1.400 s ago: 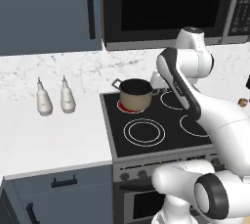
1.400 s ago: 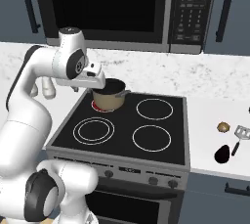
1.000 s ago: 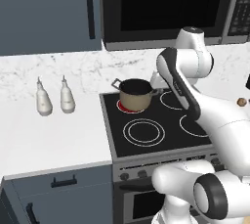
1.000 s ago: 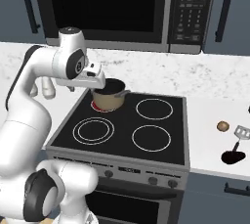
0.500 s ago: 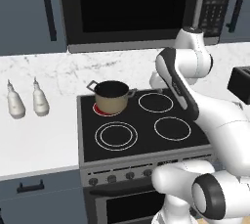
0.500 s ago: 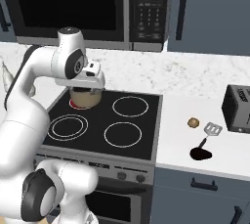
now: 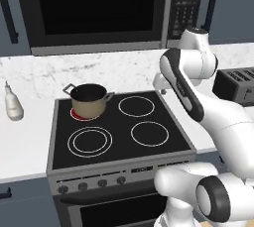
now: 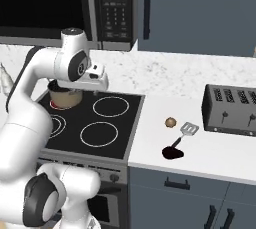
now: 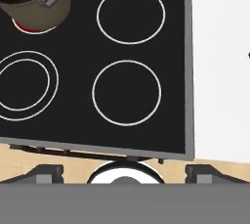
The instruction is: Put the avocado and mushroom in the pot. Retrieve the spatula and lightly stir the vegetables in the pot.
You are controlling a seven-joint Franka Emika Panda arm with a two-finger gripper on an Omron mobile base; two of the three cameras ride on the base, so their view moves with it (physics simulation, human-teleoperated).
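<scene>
I see the pot (image 7: 89, 99) on the far-left burner (glowing red) of the stove (image 7: 149, 151). Spatula (image 8: 185, 132), avocado (image 8: 172, 152) and mushroom (image 8: 171, 122) lie on the right counter (image 8: 200, 158), near the toaster (image 8: 231, 109). Gripper (image 9: 125, 171) spread wide, empty, above the stove.

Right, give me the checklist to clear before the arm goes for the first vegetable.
1. Small tan pot with dark rim upright on the back-left burner of the black stovetop: ok.
2. Pot free to receive food: cannot tell, its inside is dark.
3. Small round brown mushroom free on the white counter, apart from the other things: ok.
4. Dark avocado on the counter near the front edge: ok, though the black handle of the silvery slotted spatula ends right at it.
5. Gripper open and holding nothing: ok.
6. Gripper over the vegetables: not ok, it hangs above the stovetop.
</scene>
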